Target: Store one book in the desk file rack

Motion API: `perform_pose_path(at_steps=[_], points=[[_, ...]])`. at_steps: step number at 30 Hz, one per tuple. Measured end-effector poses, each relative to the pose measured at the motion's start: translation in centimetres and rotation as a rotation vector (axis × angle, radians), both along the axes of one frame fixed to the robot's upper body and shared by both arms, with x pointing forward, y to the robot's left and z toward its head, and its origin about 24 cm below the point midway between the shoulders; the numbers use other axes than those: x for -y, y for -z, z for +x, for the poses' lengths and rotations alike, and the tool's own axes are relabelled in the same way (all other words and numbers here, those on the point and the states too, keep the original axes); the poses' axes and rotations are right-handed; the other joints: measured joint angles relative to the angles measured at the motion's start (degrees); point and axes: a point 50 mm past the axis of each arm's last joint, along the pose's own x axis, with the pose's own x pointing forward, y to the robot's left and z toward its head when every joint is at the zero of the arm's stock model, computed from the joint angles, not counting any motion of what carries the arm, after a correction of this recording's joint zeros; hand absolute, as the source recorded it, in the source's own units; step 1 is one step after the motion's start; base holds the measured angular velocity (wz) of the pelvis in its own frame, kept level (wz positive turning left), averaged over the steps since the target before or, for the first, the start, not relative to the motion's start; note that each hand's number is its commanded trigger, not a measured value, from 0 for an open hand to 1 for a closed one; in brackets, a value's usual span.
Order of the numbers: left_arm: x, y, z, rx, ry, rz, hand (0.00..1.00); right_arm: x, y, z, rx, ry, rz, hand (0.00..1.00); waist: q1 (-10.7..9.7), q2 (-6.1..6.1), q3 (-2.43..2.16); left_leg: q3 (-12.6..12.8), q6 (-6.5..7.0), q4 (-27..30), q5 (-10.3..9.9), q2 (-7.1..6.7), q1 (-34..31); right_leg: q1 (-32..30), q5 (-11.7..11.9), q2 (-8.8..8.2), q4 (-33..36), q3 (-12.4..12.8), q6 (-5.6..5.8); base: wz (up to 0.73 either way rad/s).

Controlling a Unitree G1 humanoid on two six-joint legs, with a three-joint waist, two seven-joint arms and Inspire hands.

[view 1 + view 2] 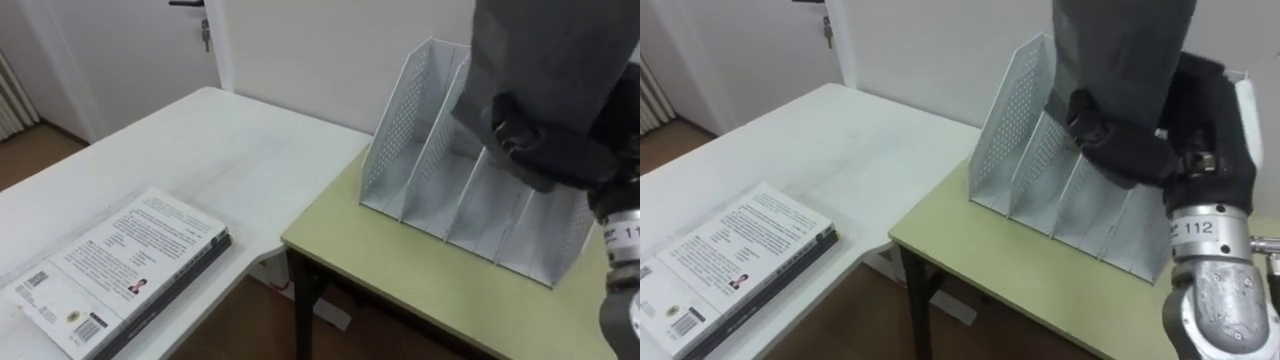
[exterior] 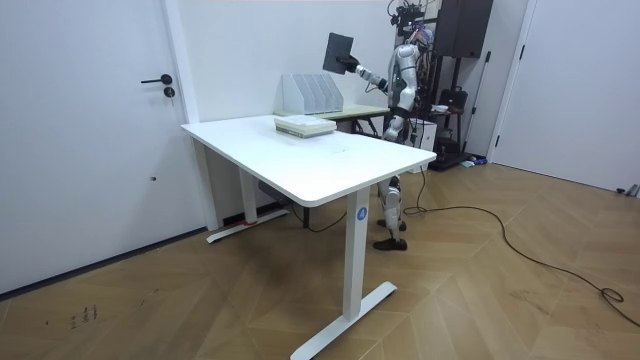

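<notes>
My right hand [image 1: 1140, 140] is shut on a dark grey book [image 1: 1120, 50] and holds it upright above the white perforated file rack [image 1: 1040, 160]. The book's lower edge hangs over the rack's middle slots. In the left eye view the same book [image 1: 550, 50] and right hand [image 1: 530, 135] cover the top of the rack [image 1: 420, 140]. In the room view the robot stands behind the tables with the book [image 2: 337, 52] raised over the rack [image 2: 310, 95].
The rack stands on a yellow-green desk [image 1: 400, 270] with a dark frame. A white table [image 1: 180, 170] adjoins it on the left and carries a stack of books [image 1: 110, 270] with a white printed cover. A white wall and a door [image 1: 130, 40] lie behind.
</notes>
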Motion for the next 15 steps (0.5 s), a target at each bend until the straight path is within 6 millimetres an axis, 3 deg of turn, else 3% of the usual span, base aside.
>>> perform_pose_path(at_steps=[5, 12, 15], points=[[-0.2, 0.2, -0.4, -0.02, -0.033, 0.027, 0.0, 0.7, -0.6, -0.1, 0.058, 0.12, 0.058, 1.0, 0.01, -0.28, 0.1, -1.35, 0.0, -0.09, 0.0, -0.09, -0.43, 0.53, 0.0, -0.11, -0.06, -1.61, 0.01, 0.13], [-0.3, 0.3, -0.4, -0.028, -0.07, 0.05, 0.0, 2.0, -1.4, 0.8, 0.11, 0.282, 0.149, 1.0, 0.94, -0.66, 0.25, -1.49, -0.04, -0.06, 0.03, -0.09, -0.5, 0.53, 0.0, -0.11, -0.07, -1.83, 0.01, 0.01], [-0.4, 0.3, -0.4, -0.029, -0.078, 0.058, 0.0, 2.5, -1.2, 0.8, 0.114, 0.337, 0.177, 1.0, 1.5, -1.04, 0.03, -1.51, -0.04, -0.04, 0.03, -0.11, -0.55, 0.5, 0.0, -0.12, -0.1, -1.84, 0.01, 0.0]])
